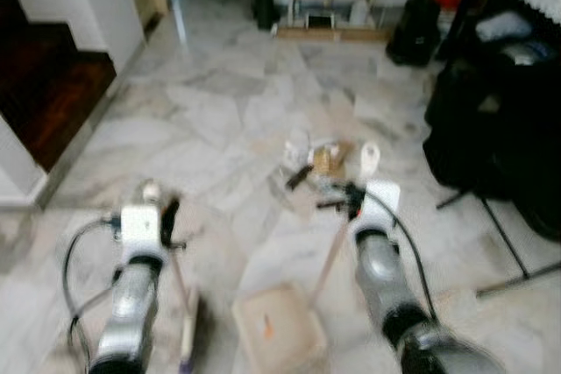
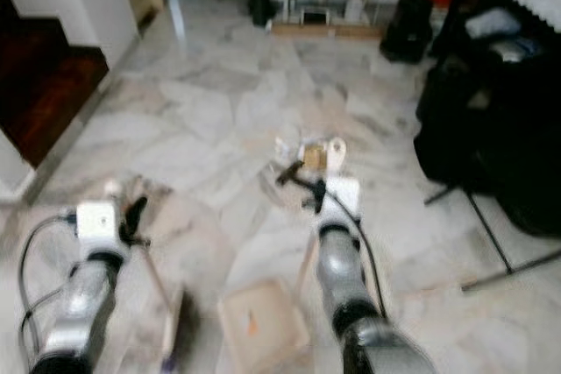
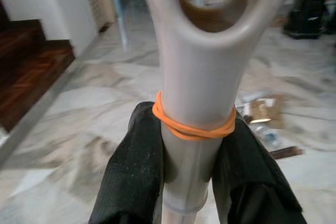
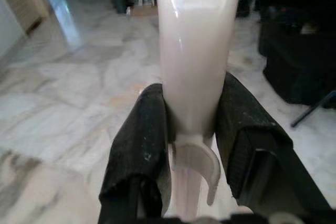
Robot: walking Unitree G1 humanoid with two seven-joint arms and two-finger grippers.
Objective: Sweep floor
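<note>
Left side: a dark wooden staircase (image 1: 53, 98) borders the marble floor (image 1: 219, 111). The left gripper (image 3: 191, 174) is clenched on the broom handle (image 3: 197, 77), its fingers (image 3: 131, 177) pressing both sides just below an orange rubber band (image 3: 193, 127); the broom head (image 1: 188, 339) rests on the floor beside the left arm.

Centre: the dustpan (image 1: 279, 328) sits flat on the floor between the arms, with a small orange scrap inside. Ahead of it lies the litter pile (image 1: 324, 159), paper and wrapper scraps, well apart from the dustpan mouth.

Right side: the right gripper (image 4: 191, 145) is clamped around the dustpan handle (image 4: 197, 51), which slants down to the pan. A black bag (image 1: 500, 129) and stand legs (image 1: 508, 243) lie close on that flank.

Procedure, as judged: advance until the pile is within reach, place the broom head beyond the litter, keep the pan lip flush to the floor, and draw short strokes toward it. Keep the right arm clear of the stand legs
</note>
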